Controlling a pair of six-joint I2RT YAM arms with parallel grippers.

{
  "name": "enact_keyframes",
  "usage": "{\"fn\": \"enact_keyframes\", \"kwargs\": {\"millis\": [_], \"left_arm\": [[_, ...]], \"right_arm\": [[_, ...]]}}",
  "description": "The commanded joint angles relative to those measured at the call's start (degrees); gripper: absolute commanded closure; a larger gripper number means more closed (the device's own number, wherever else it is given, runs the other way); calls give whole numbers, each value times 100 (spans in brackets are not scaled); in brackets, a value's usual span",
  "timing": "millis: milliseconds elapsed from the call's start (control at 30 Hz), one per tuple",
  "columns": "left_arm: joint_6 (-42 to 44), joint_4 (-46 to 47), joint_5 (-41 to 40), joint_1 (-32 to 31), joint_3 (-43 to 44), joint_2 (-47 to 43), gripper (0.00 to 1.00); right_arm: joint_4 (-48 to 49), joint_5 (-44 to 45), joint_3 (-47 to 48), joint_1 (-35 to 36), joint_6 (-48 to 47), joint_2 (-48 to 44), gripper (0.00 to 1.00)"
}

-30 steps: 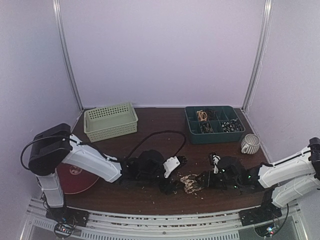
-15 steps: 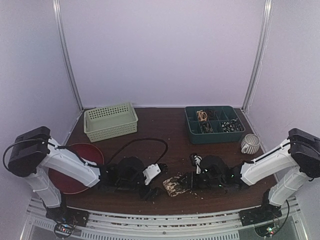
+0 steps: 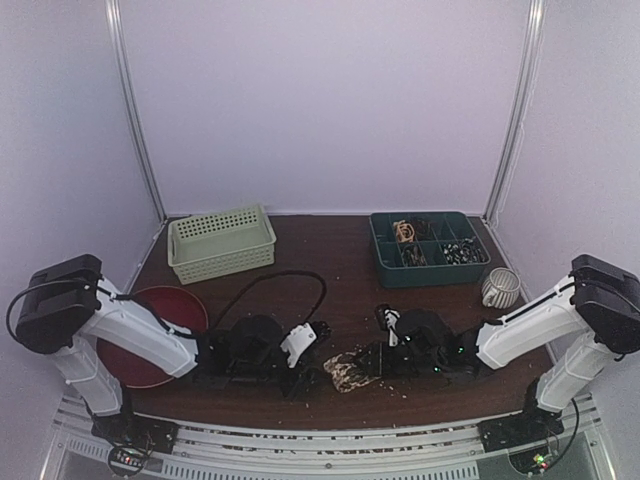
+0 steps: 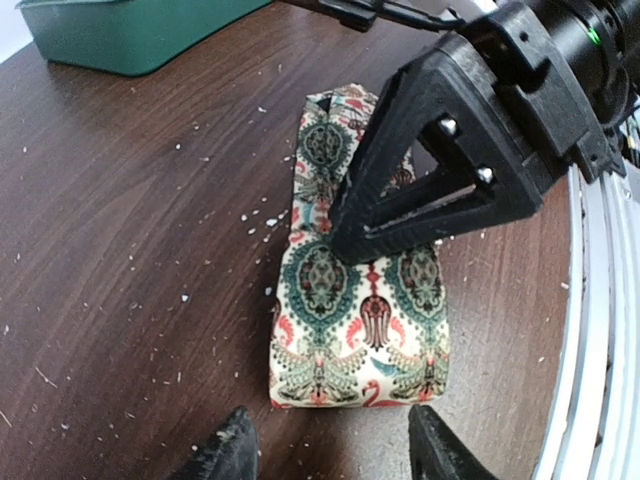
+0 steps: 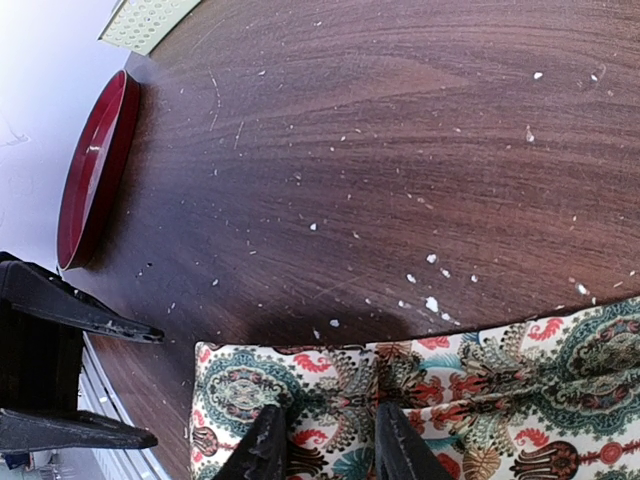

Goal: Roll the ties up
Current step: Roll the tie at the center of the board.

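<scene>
Slid left with the tie [image 4: 360, 310], the left end effector [image 4: 335, 450], jaws apart, sits just off its left end; the right end effector [image 5: 330, 428] pinches it. It lies left-right on the near counter [image 3: 340, 270]. A far-right tray [image 3: 430, 277] holds small oddments.

Count from my bench.

Grippers: two, both mine, the left gripper [image 4: 330, 452] and the right gripper [image 5: 330, 442].

Ties: one tie [image 4: 358, 325] in view, patterned cloth.

Baskets: one pale green basket [image 3: 222, 256].

Sorting trays: one dark green tray [image 3: 430, 271], divided into compartments. I can't make out how many from here.

Plates: one red plate [image 5: 92, 175].

Cups: one striped cup [image 3: 500, 288].

Crumbs [image 5: 432, 303]: pale, scattered over the one table [image 3: 330, 250], too many to count.
</scene>
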Motion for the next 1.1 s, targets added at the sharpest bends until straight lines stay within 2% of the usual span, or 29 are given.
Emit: {"fn": "enact_keyframes", "kwargs": {"millis": [0,33,133,267,567,733,800,1067], "left_arm": [[-617,437,-43,-29,-247,44,62],[-745,486,-19,-29,-329,61,71],[-996,714,172,-56,-415,167,88],[-1194,663,237,-136,-223,437,99],[-1194,501,224,-178,144,783,100],[-1220,470,180,-178,187,844,100],[-1237,471,159,-178,187,845,100],[-1282,310,101,-178,261,894,100]], "right_arm": [[-163,-5,-56,20,-113,-57,69],[-195,21,-62,20,-116,-124,69],[-290,54,-64,19,-155,-254,68],[-360,37,-54,25,-167,-328,67],[-839,60,43,21,-257,-817,57],[-891,-57,70,26,-325,-824,54],[-1015,-50,175,19,-381,-716,55],[-831,-64,50,21,-282,-390,68]]}}
